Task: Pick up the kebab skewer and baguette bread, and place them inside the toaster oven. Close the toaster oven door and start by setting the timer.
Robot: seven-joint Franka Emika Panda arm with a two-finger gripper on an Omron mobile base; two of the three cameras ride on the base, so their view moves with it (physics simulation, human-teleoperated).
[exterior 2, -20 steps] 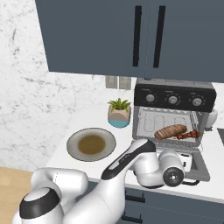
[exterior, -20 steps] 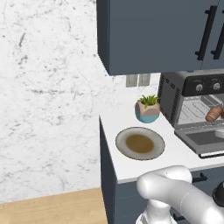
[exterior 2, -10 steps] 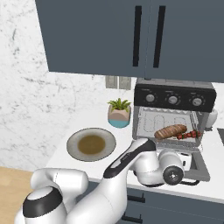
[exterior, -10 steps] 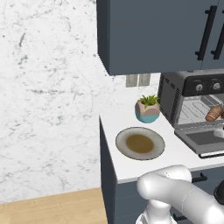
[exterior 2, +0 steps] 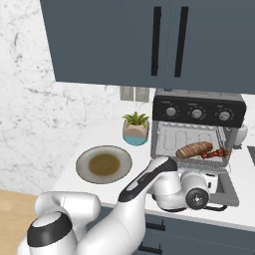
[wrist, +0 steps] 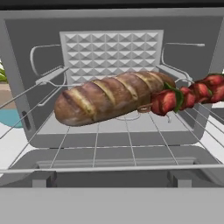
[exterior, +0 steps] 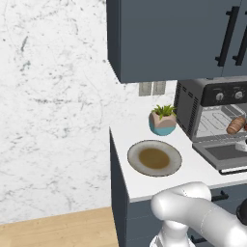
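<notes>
Inside, tan-brown baguette bread [wrist: 111, 99] and red-chunked kebab skewer [wrist: 186, 98] share the wire rack.
The loaf lies left, touching the skewer on its right; the boxy dark grey toaster oven [exterior 2: 198, 130] has its glass-windowed door [exterior: 223, 155] dropped open; claw wide apart, empty.

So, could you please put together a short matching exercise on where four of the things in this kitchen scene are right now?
Things:
1. baguette bread
2. kebab skewer
3. toaster oven door
4. plate

Places or states:
A. dropped open, lying flat in front of the oven
B. on the counter in front of the potted plant, with brown in its middle
C. on the wire rack inside the toaster oven, to the left side
D. on the wire rack, at the loaf's right end

Pairs: 1-C, 2-D, 3-A, 4-B
</notes>
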